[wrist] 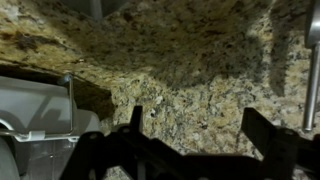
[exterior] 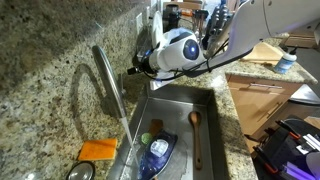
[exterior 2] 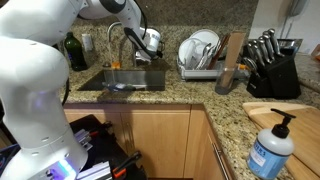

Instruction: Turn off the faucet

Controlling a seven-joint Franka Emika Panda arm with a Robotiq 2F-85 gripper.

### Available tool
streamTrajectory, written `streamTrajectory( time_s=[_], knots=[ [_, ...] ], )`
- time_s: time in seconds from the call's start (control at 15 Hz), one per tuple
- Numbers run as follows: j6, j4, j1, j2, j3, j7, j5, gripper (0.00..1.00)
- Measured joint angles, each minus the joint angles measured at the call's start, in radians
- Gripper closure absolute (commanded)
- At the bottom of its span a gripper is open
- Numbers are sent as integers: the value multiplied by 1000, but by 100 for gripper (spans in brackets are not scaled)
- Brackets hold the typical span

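Note:
The faucet point(exterior: 108, 80) is a tall slim silver gooseneck tap on the granite counter beside the sink point(exterior: 205, 100). It also shows in an exterior view point(exterior 2: 122, 45) behind the basin. My gripper point(exterior: 140, 68) hangs low over the counter just past the faucet, near the backsplash, and touches nothing. In the wrist view the gripper point(wrist: 200, 125) is open and empty, with its two dark fingers wide apart over speckled granite. A silver vertical strip at the right edge may be the faucet point(wrist: 313, 70). The lever is not clearly visible.
A brown wooden spoon point(exterior: 196, 130) and a blue object lie in the sink. An orange sponge point(exterior: 98, 150) sits on the counter. A dish rack point(exterior 2: 200, 55), knife block point(exterior 2: 272, 62) and soap bottle point(exterior 2: 272, 150) stand on the counter.

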Motion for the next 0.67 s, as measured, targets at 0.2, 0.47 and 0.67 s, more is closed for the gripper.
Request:
streamTrajectory(
  time_s=[0.2,0.47,0.67],
  knots=[
    [3,3,1,15,7,0,0,0],
    [42,49,22,51,10,-2,-7,0],
    [61,100,35,72,0,-2,-16,0]
  ],
)
